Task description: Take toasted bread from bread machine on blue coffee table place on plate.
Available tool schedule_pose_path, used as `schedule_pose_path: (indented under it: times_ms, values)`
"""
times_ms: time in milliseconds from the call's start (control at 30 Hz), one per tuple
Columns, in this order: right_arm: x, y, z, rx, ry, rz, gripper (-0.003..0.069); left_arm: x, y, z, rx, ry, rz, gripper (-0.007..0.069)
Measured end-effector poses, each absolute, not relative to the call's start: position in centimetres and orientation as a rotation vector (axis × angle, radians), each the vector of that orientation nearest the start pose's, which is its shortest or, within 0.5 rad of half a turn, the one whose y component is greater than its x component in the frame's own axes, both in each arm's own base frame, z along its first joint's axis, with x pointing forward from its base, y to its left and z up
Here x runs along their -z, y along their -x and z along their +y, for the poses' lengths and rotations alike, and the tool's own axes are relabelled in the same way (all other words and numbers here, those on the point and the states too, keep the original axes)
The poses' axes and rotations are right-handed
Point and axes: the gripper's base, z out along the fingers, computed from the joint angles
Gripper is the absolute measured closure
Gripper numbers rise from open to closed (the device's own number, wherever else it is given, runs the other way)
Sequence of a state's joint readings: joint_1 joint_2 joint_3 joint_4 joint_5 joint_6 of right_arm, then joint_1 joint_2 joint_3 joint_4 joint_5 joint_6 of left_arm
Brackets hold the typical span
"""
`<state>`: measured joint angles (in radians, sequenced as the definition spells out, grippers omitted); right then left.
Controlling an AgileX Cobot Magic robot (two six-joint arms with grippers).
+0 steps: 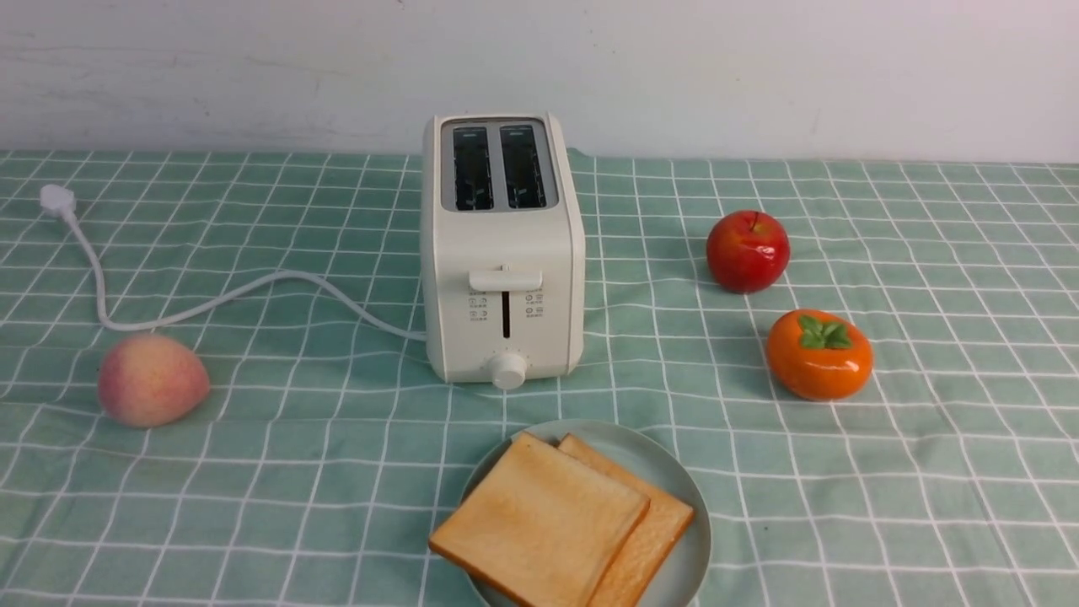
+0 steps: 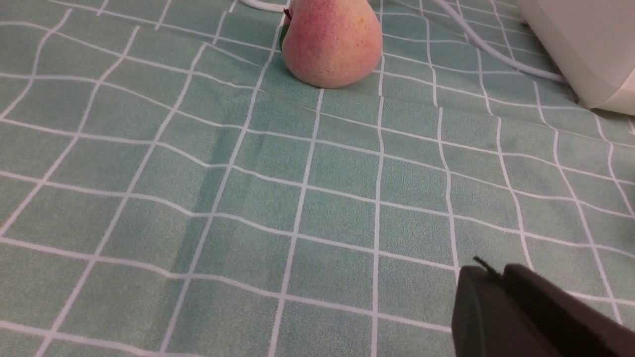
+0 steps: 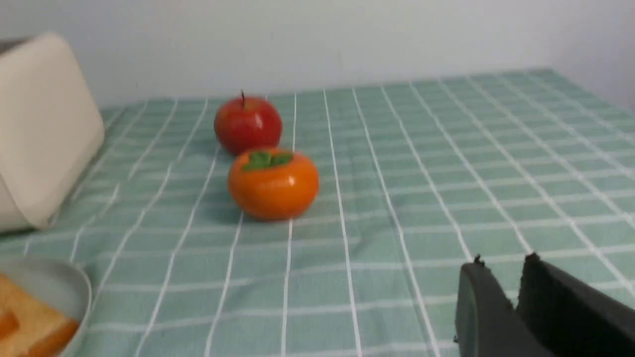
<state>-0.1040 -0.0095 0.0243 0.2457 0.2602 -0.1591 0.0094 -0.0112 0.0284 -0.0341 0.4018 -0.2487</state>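
Right wrist view shows the hand (image 3: 505, 265) barely open.

Neither of my arms shows in the front view. In the left wrist view, my dark left gripper (image 2: 488, 270) has its fingertips close together. In the right wrist view, my dark grey right gripper (image 3: 503, 263) shows a narrow gap between its fingertips.
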Motion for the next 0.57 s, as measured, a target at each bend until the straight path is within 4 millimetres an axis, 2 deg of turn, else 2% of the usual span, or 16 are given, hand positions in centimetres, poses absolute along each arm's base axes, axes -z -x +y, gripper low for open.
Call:
schedule_pose_path:
  times_ms: [100, 567]
  values:
    - [-17.45, -5.32, 0.13, -0.064, -0.132, 1.847, 0.0533, -16.8, -5.18, -0.07, 0.196, 0.266, 1.889, 0.0586]
    - [-17.41, -5.24, 0.51, -0.117, -0.078, 1.868, 0.0517, -16.75, -5.18, -0.08, 0.198, 0.267, 1.891, 0.0568]
